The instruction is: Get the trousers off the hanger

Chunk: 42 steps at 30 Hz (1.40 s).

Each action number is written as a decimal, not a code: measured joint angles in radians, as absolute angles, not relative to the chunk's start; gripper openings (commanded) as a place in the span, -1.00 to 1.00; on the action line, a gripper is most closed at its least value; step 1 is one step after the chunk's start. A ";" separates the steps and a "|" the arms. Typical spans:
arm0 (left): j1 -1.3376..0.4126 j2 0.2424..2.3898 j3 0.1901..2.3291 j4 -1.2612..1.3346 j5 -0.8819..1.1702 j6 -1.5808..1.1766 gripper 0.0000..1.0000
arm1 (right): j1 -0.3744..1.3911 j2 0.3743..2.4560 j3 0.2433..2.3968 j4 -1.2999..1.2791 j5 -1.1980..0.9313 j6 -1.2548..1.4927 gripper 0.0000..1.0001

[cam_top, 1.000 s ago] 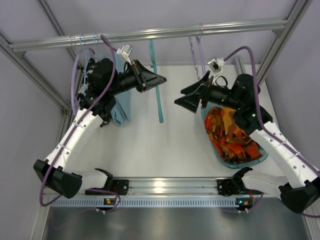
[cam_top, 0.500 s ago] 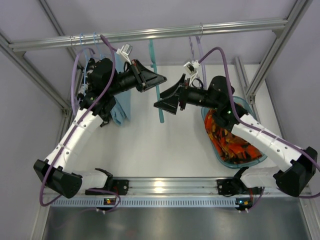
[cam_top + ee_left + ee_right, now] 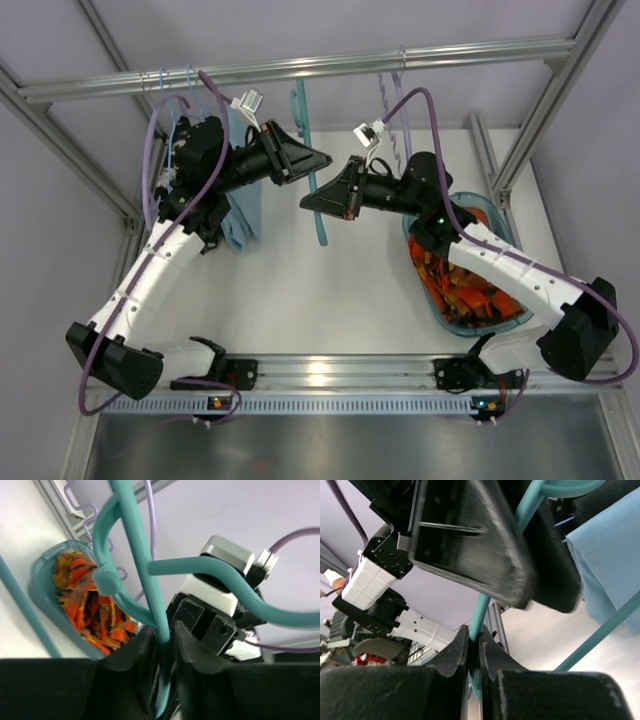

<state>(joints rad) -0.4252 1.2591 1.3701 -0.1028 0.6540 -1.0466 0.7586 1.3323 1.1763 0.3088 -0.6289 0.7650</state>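
The teal hanger (image 3: 320, 222) is off the rail with nothing on it. It fills the left wrist view (image 3: 135, 545). My right gripper (image 3: 308, 203) is shut on its thin bar (image 3: 481, 612), pinching it between both fingertips (image 3: 475, 640). My left gripper (image 3: 318, 158) sits just above, its jaws slightly apart around the same bar (image 3: 164, 640), with dark gaps beside it. The orange, red and brown trousers (image 3: 465, 285) lie crumpled in a teal basin (image 3: 437, 312) at the right, also seen in the left wrist view (image 3: 87, 607).
A light-blue cloth (image 3: 245, 215) hangs behind the left arm. Pale wire hangers (image 3: 175, 85) and a lilac hanger (image 3: 395, 100) hang on the metal rail (image 3: 450, 52). Frame posts stand at both sides.
My right arm swung left from over the basin to the hanger and shut on its bar. My left gripper's jaws have loosened around the bar.
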 measured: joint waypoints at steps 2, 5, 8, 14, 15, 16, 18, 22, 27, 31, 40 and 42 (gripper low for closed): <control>-0.413 1.245 1.358 -0.108 0.653 -1.032 0.06 | 0.760 1.341 1.176 0.326 -0.640 0.786 -1.00; -0.379 1.210 1.337 -0.138 0.654 -0.984 0.50 | 0.760 1.360 1.176 0.363 -0.654 0.816 -1.00; -0.336 1.155 1.324 -0.188 0.653 -0.905 0.79 | 0.760 1.388 1.177 0.400 -0.665 0.836 -1.00; -0.315 0.999 1.315 -0.333 0.635 -0.711 0.97 | 0.759 1.436 1.177 0.475 -0.675 0.838 -1.00; -0.310 0.973 1.314 -0.352 0.635 -0.691 0.97 | 0.759 1.445 1.178 0.487 -0.676 0.834 -1.00; -0.302 0.954 1.314 -0.364 0.638 -0.676 0.97 | 0.757 1.457 1.180 0.495 -0.677 0.826 -1.00; -0.269 0.920 1.314 -0.382 0.652 -0.651 0.97 | 0.754 1.485 1.188 0.511 -0.680 0.803 -1.00; -0.221 0.886 1.314 -0.402 0.665 -0.625 0.97 | 0.744 1.567 1.234 0.539 -0.685 0.751 -1.00; -0.162 0.873 1.314 -0.418 0.665 -0.629 0.97 | 0.723 1.649 1.293 0.566 -0.687 0.688 -1.00; -0.102 0.862 1.312 -0.425 0.673 -0.666 0.97 | 0.704 1.697 1.338 0.582 -0.694 0.637 -1.00; -0.043 0.828 1.299 -0.428 0.698 -0.724 0.96 | 0.685 1.810 1.445 0.614 -0.713 0.571 -1.00; -0.034 0.823 1.296 -0.429 0.699 -0.731 0.97 | 0.683 1.831 1.468 0.617 -0.717 0.557 -1.00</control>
<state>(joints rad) -0.0341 0.8230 1.2957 -0.4290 0.6994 -0.7315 0.6827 1.8313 1.4685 0.6174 -0.7170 0.5571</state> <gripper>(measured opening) 0.983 0.046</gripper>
